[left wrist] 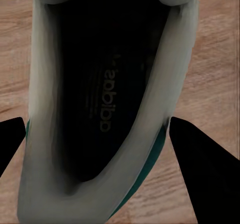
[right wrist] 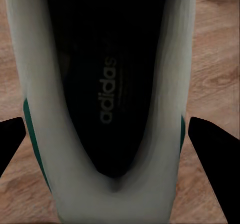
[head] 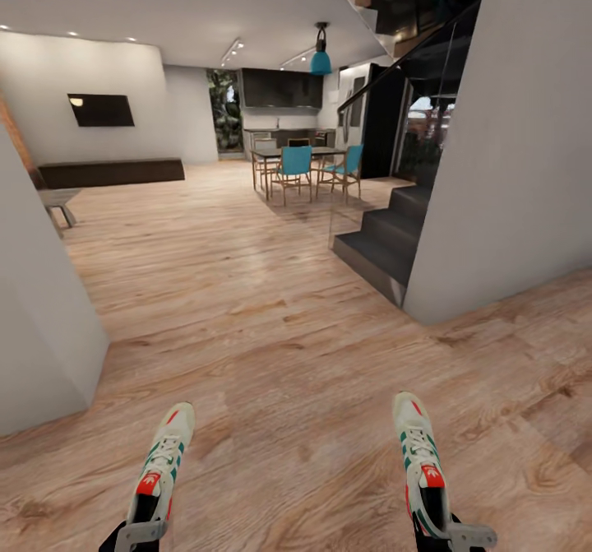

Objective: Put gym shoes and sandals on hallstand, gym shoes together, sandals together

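Observation:
One gym shoe (head: 164, 453), white with green stripes and a red tongue, hangs toe-forward over the corridor floor (head: 279, 354) with my left gripper (head: 138, 531) shut on its heel. The other gym shoe (head: 418, 445) is held the same way by my right gripper (head: 448, 535). In the left wrist view the dark fingers (left wrist: 200, 174) flank the shoe's heel opening (left wrist: 107, 98). The right wrist view looks into the second shoe (right wrist: 107, 83) between black fingers (right wrist: 215, 159). The sandals and the hallstand are out of view.
A grey wall corner (head: 41, 330) stands close at the left, a large wall (head: 510, 165) at the right. Dark stairs (head: 386, 239) rise beside it. Far ahead are a dining table with teal chairs (head: 296, 165) and a low dark bench (head: 111, 172).

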Robot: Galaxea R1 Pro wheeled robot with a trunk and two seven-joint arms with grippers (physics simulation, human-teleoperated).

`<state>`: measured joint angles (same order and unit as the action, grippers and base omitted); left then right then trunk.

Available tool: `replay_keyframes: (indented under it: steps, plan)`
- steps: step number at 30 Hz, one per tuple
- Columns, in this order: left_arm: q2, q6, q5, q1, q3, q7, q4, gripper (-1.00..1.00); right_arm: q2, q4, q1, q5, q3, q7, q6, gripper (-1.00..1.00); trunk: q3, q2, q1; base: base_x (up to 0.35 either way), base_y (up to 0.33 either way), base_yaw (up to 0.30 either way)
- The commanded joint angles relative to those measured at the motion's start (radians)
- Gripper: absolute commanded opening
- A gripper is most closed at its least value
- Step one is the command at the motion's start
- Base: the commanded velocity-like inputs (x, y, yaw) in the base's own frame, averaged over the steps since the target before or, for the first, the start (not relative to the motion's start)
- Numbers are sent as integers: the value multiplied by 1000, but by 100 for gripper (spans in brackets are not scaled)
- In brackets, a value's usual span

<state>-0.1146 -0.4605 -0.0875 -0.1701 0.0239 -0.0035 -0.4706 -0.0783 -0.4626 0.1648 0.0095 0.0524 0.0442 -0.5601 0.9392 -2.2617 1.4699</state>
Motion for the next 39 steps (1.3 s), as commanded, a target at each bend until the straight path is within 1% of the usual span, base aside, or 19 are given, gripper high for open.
replay_keyframes:
  steps: [1,8,17,39]
  plan:
    - [0,-3,-8,0,-2,0,0,-100,0,1,1,1,0,3,-3,-100,0,0,0,0,0,-288]
    - [0,-3,-9,0,-2,0,0,-100,0,1,1,1,0,3,-3,-100,-3,0,0,11,0,-288]
    - [0,-3,-8,0,-2,0,0,-100,0,1,1,1,0,3,-3,-100,-8,0,0,103,-6,-288]
    - [0,-3,-8,0,-2,0,1,-100,0,1,1,1,0,3,-3,-100,-19,0,0,232,-160,-288]
